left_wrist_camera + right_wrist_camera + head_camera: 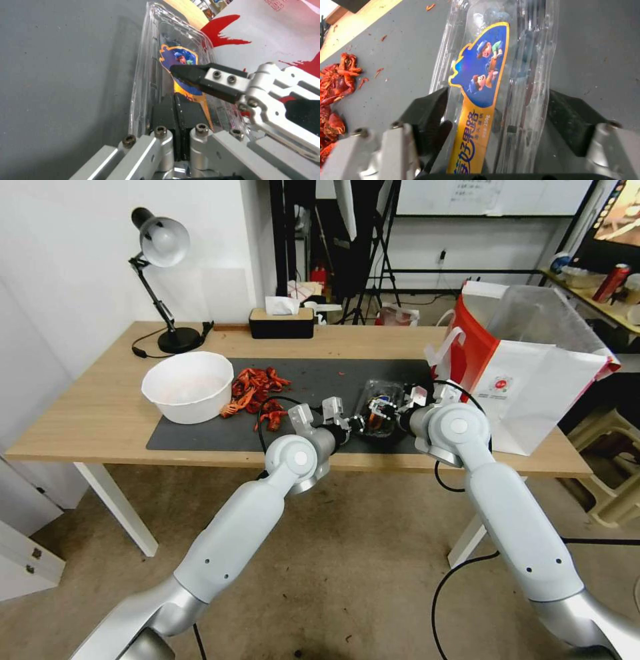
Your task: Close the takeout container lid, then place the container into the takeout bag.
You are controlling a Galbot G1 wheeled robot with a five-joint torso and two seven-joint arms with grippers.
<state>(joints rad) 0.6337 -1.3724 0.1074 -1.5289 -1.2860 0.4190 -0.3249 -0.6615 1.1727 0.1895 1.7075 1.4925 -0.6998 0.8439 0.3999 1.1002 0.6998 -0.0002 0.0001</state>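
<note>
- The takeout container point(379, 413) is located on the dark mat point(200, 437) of the tabletop point(87, 413), just beside the takeout bag point(533, 380).
- The right hand point(496, 120) is spread open, one finger on each side of the container.
- The left hand point(176, 120) is closed, its fingertips against the lid point(173, 52).
- The lid is judged not yet latched; pressure should be applied evenly along the rim, with the base kept from sliding.
- Dark berries are seen dimly inside; a white bowl point(189, 385) stands well apart.
</note>
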